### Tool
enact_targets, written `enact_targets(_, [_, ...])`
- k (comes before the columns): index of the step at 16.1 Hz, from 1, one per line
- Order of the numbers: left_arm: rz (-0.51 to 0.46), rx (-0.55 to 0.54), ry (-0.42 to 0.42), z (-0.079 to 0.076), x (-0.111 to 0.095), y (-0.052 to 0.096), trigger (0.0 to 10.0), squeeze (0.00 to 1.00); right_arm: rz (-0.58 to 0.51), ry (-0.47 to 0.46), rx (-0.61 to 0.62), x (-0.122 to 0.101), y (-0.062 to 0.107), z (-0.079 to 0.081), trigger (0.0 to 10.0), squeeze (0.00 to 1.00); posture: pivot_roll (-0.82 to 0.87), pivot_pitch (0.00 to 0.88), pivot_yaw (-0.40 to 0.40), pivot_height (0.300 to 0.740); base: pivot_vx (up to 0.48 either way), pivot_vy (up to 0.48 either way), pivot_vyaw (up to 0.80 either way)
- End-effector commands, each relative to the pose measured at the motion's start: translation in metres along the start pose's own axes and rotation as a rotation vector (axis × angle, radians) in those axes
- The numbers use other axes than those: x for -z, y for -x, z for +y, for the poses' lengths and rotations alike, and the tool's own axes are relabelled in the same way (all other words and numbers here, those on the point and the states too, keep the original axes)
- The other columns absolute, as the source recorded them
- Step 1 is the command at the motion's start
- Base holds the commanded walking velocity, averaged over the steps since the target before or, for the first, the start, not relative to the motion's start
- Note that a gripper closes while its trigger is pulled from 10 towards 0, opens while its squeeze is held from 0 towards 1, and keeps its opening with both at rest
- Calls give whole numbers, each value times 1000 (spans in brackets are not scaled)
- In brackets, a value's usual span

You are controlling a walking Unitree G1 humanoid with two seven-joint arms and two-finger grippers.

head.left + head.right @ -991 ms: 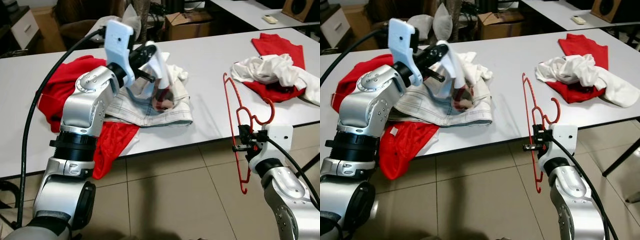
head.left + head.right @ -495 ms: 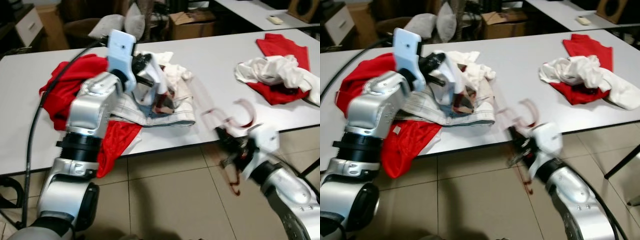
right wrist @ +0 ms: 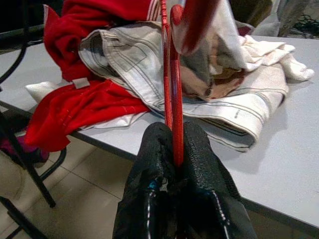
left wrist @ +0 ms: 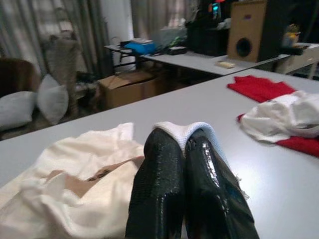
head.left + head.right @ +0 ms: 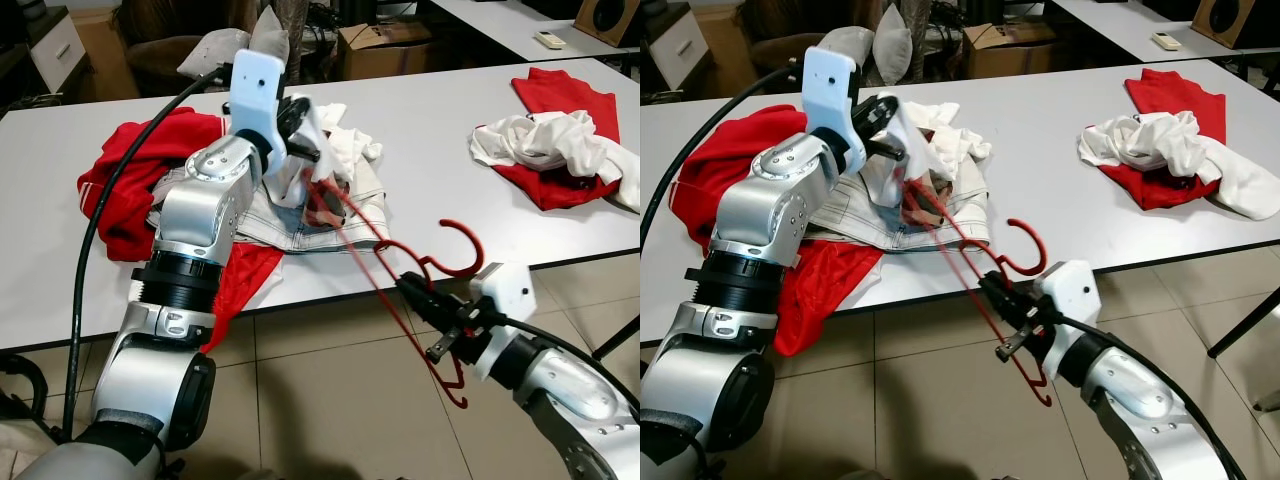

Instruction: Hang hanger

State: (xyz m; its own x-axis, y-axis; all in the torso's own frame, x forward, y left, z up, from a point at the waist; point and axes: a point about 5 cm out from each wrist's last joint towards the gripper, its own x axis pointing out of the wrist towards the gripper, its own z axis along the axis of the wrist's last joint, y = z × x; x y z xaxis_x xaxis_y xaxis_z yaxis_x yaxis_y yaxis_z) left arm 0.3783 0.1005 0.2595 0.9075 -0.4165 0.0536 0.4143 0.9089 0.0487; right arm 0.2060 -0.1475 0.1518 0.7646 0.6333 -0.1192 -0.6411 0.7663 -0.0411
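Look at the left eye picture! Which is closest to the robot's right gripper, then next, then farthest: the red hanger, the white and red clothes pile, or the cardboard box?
1. Red hanger, pinched in the right gripper.
2. White and red clothes pile, on the table's right end.
3. Cardboard box, on the floor behind the table.

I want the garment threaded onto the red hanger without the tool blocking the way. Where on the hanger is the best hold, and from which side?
Probably near the hook's base, as the right tool does now, coming from the floor side. The red hanger slants with its far shoulder at the white garment pinched by the left tool, so a neck-end hold leaves that shoulder free.
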Motion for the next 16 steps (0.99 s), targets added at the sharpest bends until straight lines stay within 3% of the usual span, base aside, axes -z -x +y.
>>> enact_targets(1, [-28, 39, 0, -5, -11, 0, 0, 0, 15, 15, -3, 0, -3, -1, 10000, 0, -38, 0, 44, 740, 0, 0, 0])
enact_targets(6, [38, 140, 29, -29, -9, 10, 0, 0, 31, 82, 106, 0, -20, -22, 10000, 0, -32, 0, 28, 740, 0, 0, 0])
enact_targets(10, [52, 46, 0, -18, -4, 18, 0, 0, -46, 18, 235, -11, -22, -39, 10000, 0, -18, 0, 6, 740, 0, 0, 0])
enact_targets(11, [52, 32, -27, -17, -5, 18, 1255, 0, -42, 16, 256, -10, -22, -41, 10000, 0, -18, 0, 8, 740, 0, 0, 0])
enact_targets(12, [56, 24, -53, -17, -5, 18, 9255, 0, -43, 14, 263, -10, -22, -42, 10000, 0, -20, 0, 10, 740, 0, 0, 0])
enact_targets(13, [64, 29, -68, -17, -4, 17, 10000, 0, -49, 8, 275, -10, -22, -43, 10000, 0, -23, 0, 15, 740, 0, 0, 0])
enact_targets(14, [67, 39, -72, -18, -3, 18, 10000, 0, -55, 0, 280, -10, -22, -43, 10000, 0, -23, 0, 15, 740, 0, 0, 0])
enact_targets(15, [87, 80, -108, -20, 2, 19, 10000, 1000, -65, -15, 299, -11, -20, -44, 10000, 0, -29, 0, 23, 740, 0, 0, 0])
enact_targets(16, [105, 77, -122, -19, 6, 19, 10000, 1000, -69, -22, 310, -11, -19, -45, 10000, 0, -31, 0, 26, 740, 0, 0, 0])
